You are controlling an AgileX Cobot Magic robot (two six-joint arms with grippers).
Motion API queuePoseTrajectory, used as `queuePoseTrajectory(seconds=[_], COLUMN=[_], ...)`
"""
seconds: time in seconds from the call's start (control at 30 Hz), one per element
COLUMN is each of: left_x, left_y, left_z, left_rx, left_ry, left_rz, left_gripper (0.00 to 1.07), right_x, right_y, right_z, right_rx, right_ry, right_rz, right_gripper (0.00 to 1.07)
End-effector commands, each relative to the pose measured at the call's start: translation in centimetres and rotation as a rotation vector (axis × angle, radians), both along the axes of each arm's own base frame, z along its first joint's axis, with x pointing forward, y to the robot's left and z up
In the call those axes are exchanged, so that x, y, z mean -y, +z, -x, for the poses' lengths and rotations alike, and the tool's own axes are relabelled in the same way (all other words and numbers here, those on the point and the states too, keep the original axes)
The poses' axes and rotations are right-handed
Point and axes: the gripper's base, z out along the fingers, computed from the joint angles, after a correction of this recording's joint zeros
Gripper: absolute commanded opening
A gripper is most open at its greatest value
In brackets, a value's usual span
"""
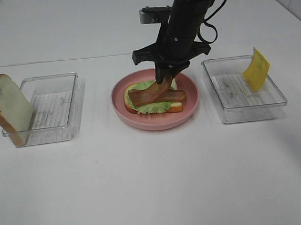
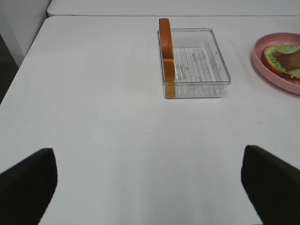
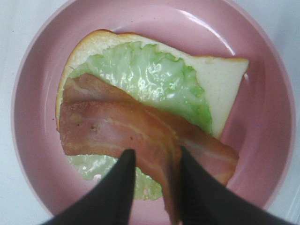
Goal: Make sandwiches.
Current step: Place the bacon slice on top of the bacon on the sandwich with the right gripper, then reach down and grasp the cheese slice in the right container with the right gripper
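An open sandwich lies on the round pink plate (image 1: 190,111): a white bread slice (image 3: 225,79), ruffled green lettuce (image 3: 150,75) and a reddish-brown meat strip (image 3: 206,147). My right gripper (image 1: 164,78) (image 3: 157,157) is over the plate, shut on one end of a second meat strip (image 1: 148,94) (image 3: 108,129), whose other end rests on the lettuce. A second bread slice (image 1: 6,106) (image 2: 166,56) leans on the left clear tray (image 1: 55,107). A yellow cheese square (image 1: 256,69) leans in the right clear tray (image 1: 244,96). My left gripper (image 2: 150,187) is open and empty above bare table.
The left tray (image 2: 197,65) and the plate's edge (image 2: 267,65) show in the left wrist view, ahead of the left gripper. The white table (image 1: 157,185) stretches in front of the plate and trays. The left arm is out of the exterior view.
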Motion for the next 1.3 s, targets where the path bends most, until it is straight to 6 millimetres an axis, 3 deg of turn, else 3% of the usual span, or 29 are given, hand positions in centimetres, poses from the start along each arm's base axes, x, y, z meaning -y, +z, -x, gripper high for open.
queuePoseTrajectory(seconds=[0.03,0.07,0.1,0.33,0.53,0.6,0.63,0.67,0.7,0.77,0.8,0.83,0.87,0.93,0.97,1.0,1.03,1.07,1.13,1.2,1.3], left_x=[0.1,0.1,0.1,0.1,0.1,0.1,0.1,0.1,0.1,0.1,0.1,0.1,0.1,0.1,0.1,0.1,0.1,0.1,0.1,0.1,0.1], left_y=[0.1,0.1,0.1,0.1,0.1,0.1,0.1,0.1,0.1,0.1,0.1,0.1,0.1,0.1,0.1,0.1,0.1,0.1,0.1,0.1,0.1], left_z=[0.2,0.2,0.2,0.2,0.2,0.2,0.2,0.2,0.2,0.2,0.2,0.2,0.2,0.2,0.2,0.2,0.2,0.2,0.2,0.2,0.2], left_rx=[0.034,0.034,0.034,0.034,0.034,0.034,0.034,0.034,0.034,0.034,0.034,0.034,0.034,0.034,0.034,0.034,0.034,0.034,0.034,0.034,0.034], left_ry=[-0.001,-0.001,-0.001,-0.001,-0.001,-0.001,-0.001,-0.001,-0.001,-0.001,-0.001,-0.001,-0.001,-0.001,-0.001,-0.001,-0.001,-0.001,-0.001,-0.001,-0.001], left_rz=[0.011,0.011,0.011,0.011,0.011,0.011,0.011,0.011,0.011,0.011,0.011,0.011,0.011,0.011,0.011,0.011,0.011,0.011,0.011,0.011,0.011], left_gripper=[1.01,1.01,1.01,1.01,1.01,1.01,1.01,1.01,1.01,1.01,1.01,1.01,1.01,1.01,1.01,1.01,1.01,1.01,1.01,1.01,1.01], right_x=[0.1,0.2,0.2,0.7,1.8,2.9,2.9,3.8,3.8,6.1,6.1,8.0,8.0,11.1,11.1,13.4,13.4,15.2,16.1,19.2,20.1], right_y=[0.2,0.4,0.7,2.2,5.1,7.3,7.3,8.9,8.9,10.6,10.6,11.1,11.1,10.9,10.9,10.3,10.3,9.6,9.0,7.2,6.5], right_z=[-0.2,-0.2,-0.1,0.2,0.8,0.3,0.3,-0.4,-0.4,-1.6,-1.6,-2.3,-2.3,-3.3,-3.3,-4.0,-4.0,-4.5,-4.9,-5.6,-5.8], right_rx=[0.009,0.013,0.019,0.032,0.016,0.004,0.004,0.023,0.023,0.047,0.047,0.057,0.057,0.047,0.047,0.031,0.031,0.017,0.009,-0.033,-0.051], right_ry=[-0.016,-0.019,-0.018,-0.015,-0.002,-0.003,-0.003,-0.01,-0.01,-0.063,-0.063,-0.104,-0.104,-0.159,-0.159,-0.198,-0.198,-0.234,-0.251,-0.309,-0.324], right_rz=[0.002,0.004,0.007,0.038,0.12,0.15,0.15,0.141,0.141,0.123,0.123,0.119,0.119,0.116,0.116,0.116,0.116,0.114,0.116,0.127,0.13], right_gripper=[0.71,0.81,0.98,0.99,0.99,0.99,0.99,0.98,0.98,0.98,0.98,0.98,0.98,0.98,0.98,0.98,0.98,0.98,0.98,0.98,0.98])
